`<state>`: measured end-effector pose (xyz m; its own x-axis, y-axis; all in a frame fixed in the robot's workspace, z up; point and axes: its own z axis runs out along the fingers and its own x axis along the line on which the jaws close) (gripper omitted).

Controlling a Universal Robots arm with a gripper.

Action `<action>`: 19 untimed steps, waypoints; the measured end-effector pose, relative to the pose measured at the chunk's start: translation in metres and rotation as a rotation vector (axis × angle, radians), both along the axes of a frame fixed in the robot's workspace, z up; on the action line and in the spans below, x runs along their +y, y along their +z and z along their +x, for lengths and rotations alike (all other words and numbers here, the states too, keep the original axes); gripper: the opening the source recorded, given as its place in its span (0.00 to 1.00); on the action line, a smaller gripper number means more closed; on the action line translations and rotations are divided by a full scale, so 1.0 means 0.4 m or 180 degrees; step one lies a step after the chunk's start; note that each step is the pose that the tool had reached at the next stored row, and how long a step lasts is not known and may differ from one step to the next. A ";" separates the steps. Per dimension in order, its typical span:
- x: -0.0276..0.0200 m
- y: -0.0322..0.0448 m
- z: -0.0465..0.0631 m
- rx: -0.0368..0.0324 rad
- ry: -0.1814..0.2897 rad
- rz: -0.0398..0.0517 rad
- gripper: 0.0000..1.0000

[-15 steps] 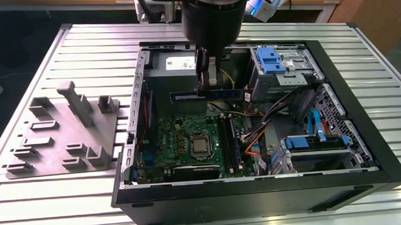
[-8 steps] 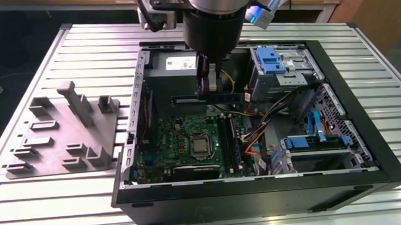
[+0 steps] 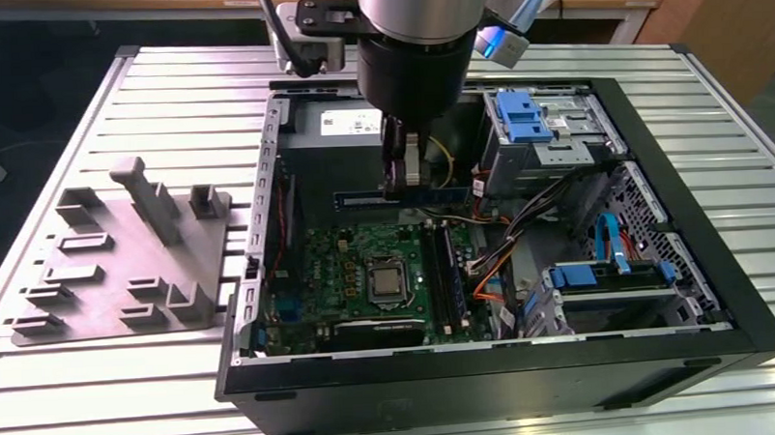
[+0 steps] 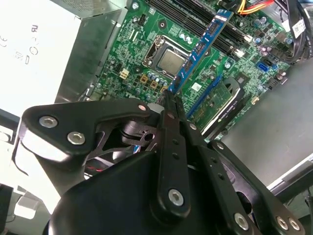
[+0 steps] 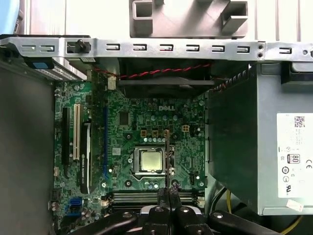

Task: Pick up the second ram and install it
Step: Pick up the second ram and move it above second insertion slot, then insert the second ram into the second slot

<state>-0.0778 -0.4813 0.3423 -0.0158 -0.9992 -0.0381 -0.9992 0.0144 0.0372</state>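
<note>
The second ram (image 3: 361, 195) is a slim blue-green strip held level above the green motherboard (image 3: 344, 267) inside the open computer case. My gripper (image 3: 405, 178) is shut on it near its middle. In the second wrist view the second ram (image 4: 198, 49) sticks out past the gripper (image 4: 168, 98) over the processor (image 4: 171, 61). In the first wrist view the second ram (image 5: 167, 152) is seen edge-on, rising from the gripper (image 5: 167, 193) above the dark memory slots (image 5: 132, 197). In the exterior view the memory slots (image 3: 447, 273) lie nearer the camera than the strip.
A grey holder tray (image 3: 118, 266) sits on the table at the exterior view's left. The power supply (image 3: 339, 122) fills the case's far corner. Drive bays (image 3: 539, 125) with blue latches and orange and black cables (image 3: 493, 272) crowd the case's right side.
</note>
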 end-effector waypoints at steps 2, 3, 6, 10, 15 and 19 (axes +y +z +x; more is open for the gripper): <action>0.000 -0.001 0.000 0.0000 0.0000 0.0000 0.11; 0.000 -0.001 0.000 0.0000 0.0000 0.0001 0.11; 0.000 -0.001 0.000 0.0000 0.0000 0.0001 0.11; 0.000 -0.002 0.000 0.0000 0.0000 0.0001 0.11; 0.000 -0.002 0.000 0.0000 -0.0039 0.0001 0.11; 0.000 -0.003 0.000 0.0000 -0.0227 0.0001 0.11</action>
